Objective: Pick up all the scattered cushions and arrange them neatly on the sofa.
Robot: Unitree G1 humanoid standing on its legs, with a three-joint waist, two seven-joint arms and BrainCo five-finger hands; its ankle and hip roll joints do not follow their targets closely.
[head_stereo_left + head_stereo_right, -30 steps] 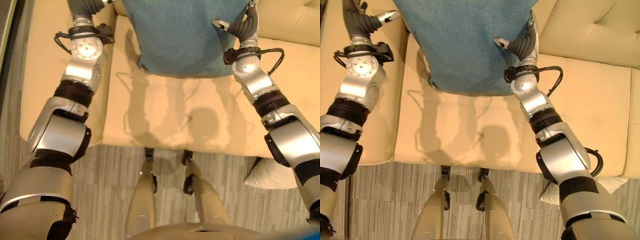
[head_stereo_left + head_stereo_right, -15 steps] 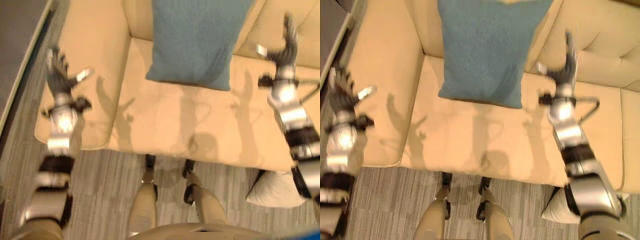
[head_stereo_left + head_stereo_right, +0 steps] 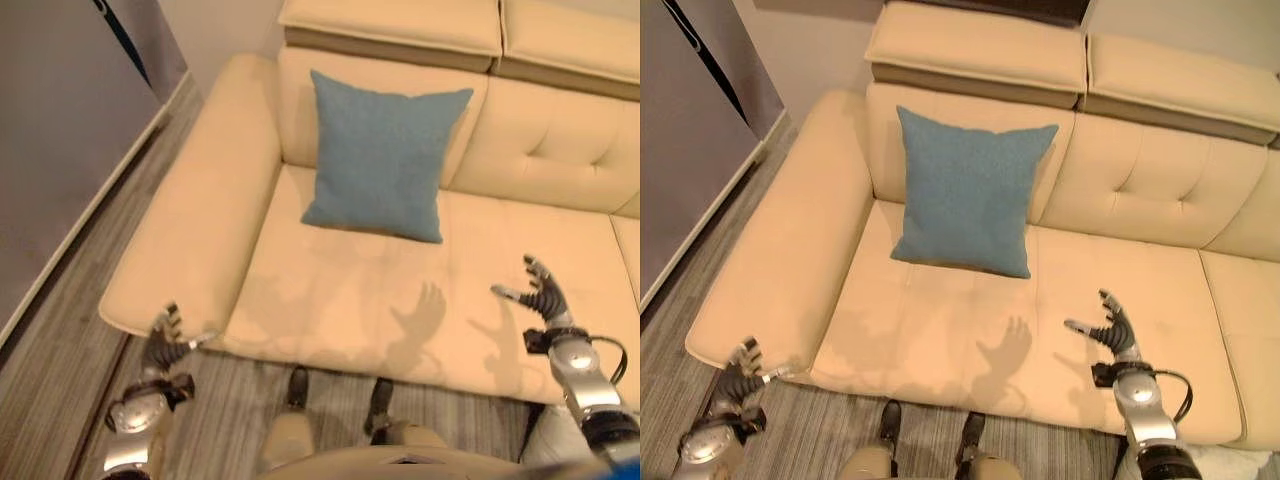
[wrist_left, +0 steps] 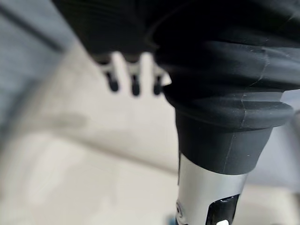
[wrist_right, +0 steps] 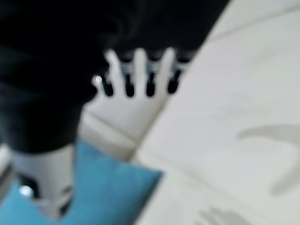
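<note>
A blue cushion (image 3: 380, 155) stands upright on the cream sofa's seat (image 3: 350, 290), leaning against the left backrest; its corner also shows past my right hand's fingers (image 5: 140, 70) as blue cushion (image 5: 103, 187). My left hand (image 3: 165, 335) hangs open off the front corner of the sofa's left armrest, holding nothing. My right hand (image 3: 540, 295) is open with spread fingers over the front of the seat, well right of and nearer than the cushion. A white cushion (image 3: 545, 445) lies on the floor under my right forearm, mostly hidden.
The sofa has a wide left armrest (image 3: 190, 230) and a tufted backrest (image 3: 540, 150) to the right. A grey panel (image 3: 70, 120) stands along the left side. Striped grey floor (image 3: 60, 400) runs in front of the sofa.
Both hands have let go of the blue cushion and drawn back toward the sofa's front edge. The camera has pulled back, so more of the sofa shows.
</note>
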